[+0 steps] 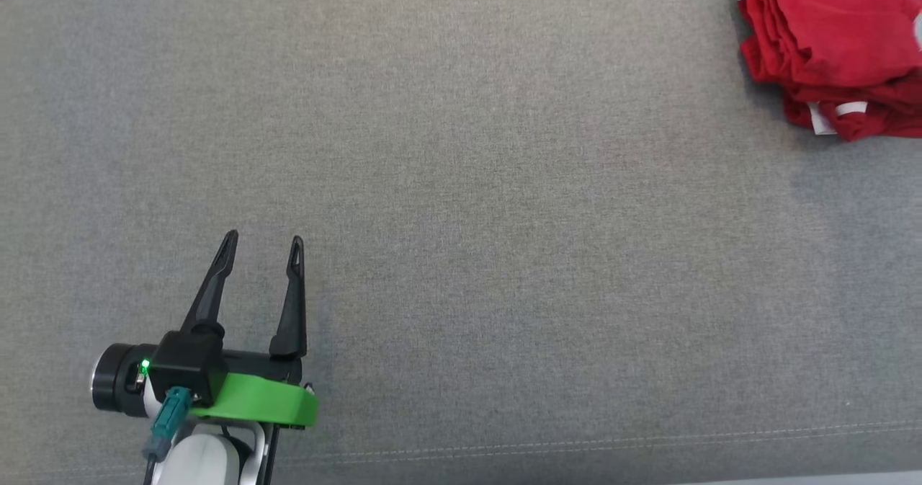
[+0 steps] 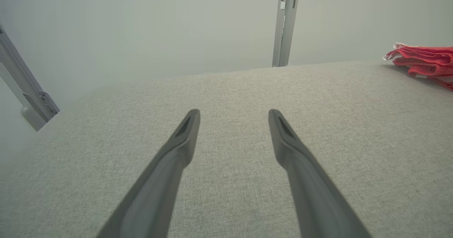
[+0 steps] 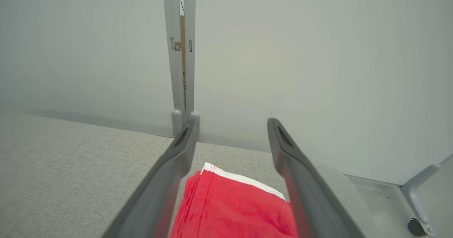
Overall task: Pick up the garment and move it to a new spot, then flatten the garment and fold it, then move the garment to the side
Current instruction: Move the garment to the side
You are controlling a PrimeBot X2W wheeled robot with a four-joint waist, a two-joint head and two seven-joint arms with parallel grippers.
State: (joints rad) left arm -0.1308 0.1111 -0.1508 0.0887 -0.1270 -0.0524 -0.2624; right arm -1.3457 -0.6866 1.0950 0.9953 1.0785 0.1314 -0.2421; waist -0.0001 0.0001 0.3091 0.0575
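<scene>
Now, you have one red garment [image 1: 828,38], folded, at the far right corner of the grey counter [image 1: 461,182]. Your two pincers both stand open: the right pincer [image 3: 233,122] over the garment, the left pincer [image 1: 263,240] well apart.

A grey fabric-covered surface [image 1: 461,182] carries a folded red garment [image 1: 828,38], perhaps a T-shirt, lying under the right jaws.

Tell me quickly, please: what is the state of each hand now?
Left hand: open, holding nothing.
Right hand: open, over the red garment, not gripping it.
</scene>
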